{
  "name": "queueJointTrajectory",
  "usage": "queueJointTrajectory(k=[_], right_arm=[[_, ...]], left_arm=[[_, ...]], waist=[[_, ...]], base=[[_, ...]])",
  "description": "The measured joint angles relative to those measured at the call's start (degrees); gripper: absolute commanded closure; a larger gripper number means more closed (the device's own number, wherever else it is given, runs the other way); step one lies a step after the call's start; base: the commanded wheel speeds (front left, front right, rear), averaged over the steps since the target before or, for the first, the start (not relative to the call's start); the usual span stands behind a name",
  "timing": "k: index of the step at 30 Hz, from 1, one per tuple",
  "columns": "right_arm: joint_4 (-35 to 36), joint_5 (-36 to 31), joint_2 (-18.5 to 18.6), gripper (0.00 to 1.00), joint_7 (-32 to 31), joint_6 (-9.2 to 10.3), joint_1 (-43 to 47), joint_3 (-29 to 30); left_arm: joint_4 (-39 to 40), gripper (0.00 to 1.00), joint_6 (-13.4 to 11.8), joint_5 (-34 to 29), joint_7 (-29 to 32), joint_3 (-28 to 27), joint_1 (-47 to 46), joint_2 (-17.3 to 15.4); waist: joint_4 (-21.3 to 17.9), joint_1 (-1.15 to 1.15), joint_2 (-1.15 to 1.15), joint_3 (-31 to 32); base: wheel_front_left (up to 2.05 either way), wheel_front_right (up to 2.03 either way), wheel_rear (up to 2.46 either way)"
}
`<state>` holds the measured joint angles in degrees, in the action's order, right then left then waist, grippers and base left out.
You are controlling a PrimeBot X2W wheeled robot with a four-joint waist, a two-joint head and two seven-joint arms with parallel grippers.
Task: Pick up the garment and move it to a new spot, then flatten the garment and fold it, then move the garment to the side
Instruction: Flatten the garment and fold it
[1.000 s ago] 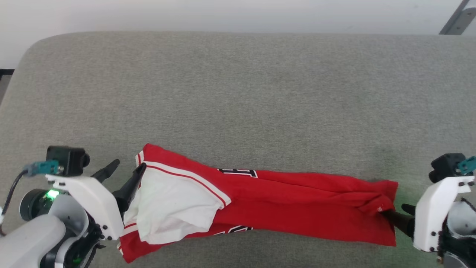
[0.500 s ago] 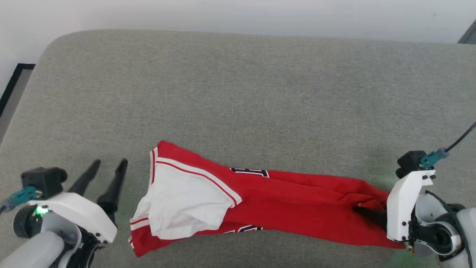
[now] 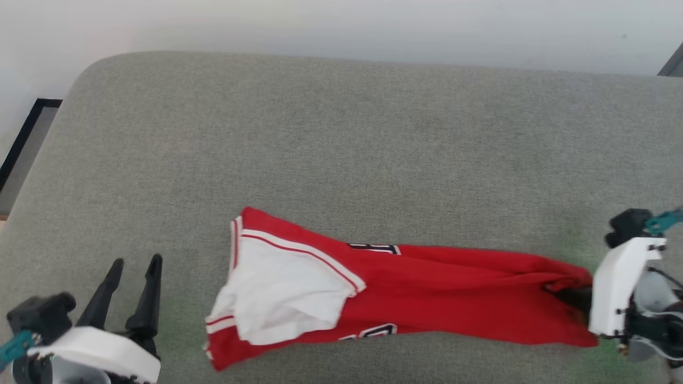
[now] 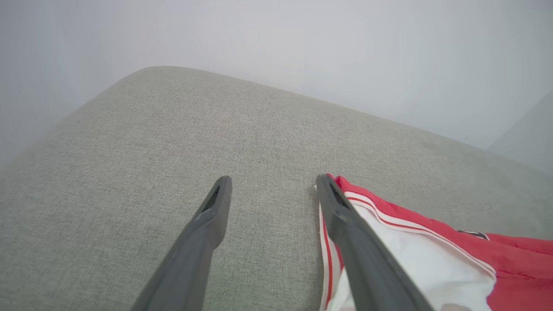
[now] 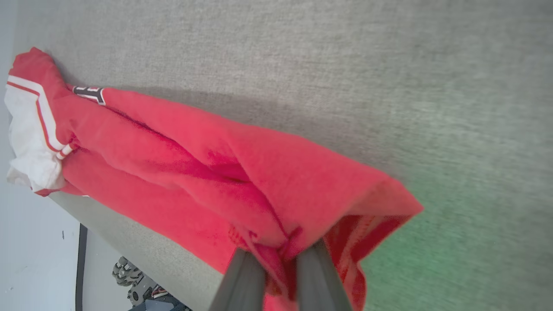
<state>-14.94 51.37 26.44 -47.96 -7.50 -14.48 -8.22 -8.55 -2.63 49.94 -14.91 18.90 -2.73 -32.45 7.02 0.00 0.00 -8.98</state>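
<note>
Left gripper backing away empty, jaws spread wide, garment lying off its right; right gripper having just pinched far end, probably dragging alone.

The shirt is red, with a white sleeve edged in red-and-white stripes and bits of black lettering outlined in white. The surface is speckled grey-beige woven fabric, tinged green near the right tool. That and the left tool have dark fingers, white casings and teal plugs. The wall is off-white.
</note>
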Motion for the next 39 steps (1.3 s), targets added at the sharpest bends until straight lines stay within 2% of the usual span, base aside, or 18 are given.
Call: queueJointTrajectory(k=[8, 12, 17, 23, 29, 34, 39], right_arm=[[-2.22, -0.30, 4.09, 1.00, 0.44, 0.00, 0.36, 6.45], [-5.11, -2.00, 6.65, 1.00, 0.26, 0.00, -0.31, 10.16], [-8.62, -5.15, 8.35, 1.00, 0.16, 0.00, -2.14, 12.90], [-7.79, -4.28, 7.10, 1.00, -1.31, 0.01, -2.96, 13.69], [2.42, 0.73, 3.90, 1.00, -4.63, 0.01, -0.22, 12.38], [12.13, 1.60, 0.64, 1.00, -5.99, 0.01, 2.24, 8.55], [16.73, 0.30, -2.77, 1.00, -6.32, 0.01, 2.35, 2.29]], left_arm=[[-1.03, 0.00, 6.04, -7.31, 0.00, -9.27, 4.52, 7.62], [-1.46, 0.00, 7.97, -9.70, 0.00, -12.16, 5.51, 10.46], [-2.20, 0.00, 9.22, -11.85, 0.00, -14.39, 6.09, 12.85], [-2.70, 0.00, 9.71, -12.90, 0.00, -15.46, 6.45, 14.45], [-2.58, 0.00, 9.80, -13.51, 0.00, -16.08, 7.12, 15.17], [-2.11, 0.00, 9.93, -13.41, 0.00, -15.66, 7.48, 15.15], [-2.12, 0.00, 9.93, -13.12, -0.01, -14.56, 7.34, 14.78]], waist=[[-0.87, 0.00, 0.00, 0.74], [-1.30, 0.00, 0.00, 0.98], [-2.04, 0.00, 0.00, 1.22], [-2.81, 0.00, 0.00, 1.79], [-3.54, 0.00, 0.00, 2.58], [-3.52, 0.00, 0.00, 2.80], [-2.52, 0.00, 0.00, 2.89]], base=[[0.00, 0.00, 0.00], [0.00, 0.00, 0.00], [0.00, 0.00, 0.00], [0.00, 0.00, 0.00], [0.00, 0.00, 0.00], [0.00, 0.00, 0.00], [0.00, 0.00, 0.00]])
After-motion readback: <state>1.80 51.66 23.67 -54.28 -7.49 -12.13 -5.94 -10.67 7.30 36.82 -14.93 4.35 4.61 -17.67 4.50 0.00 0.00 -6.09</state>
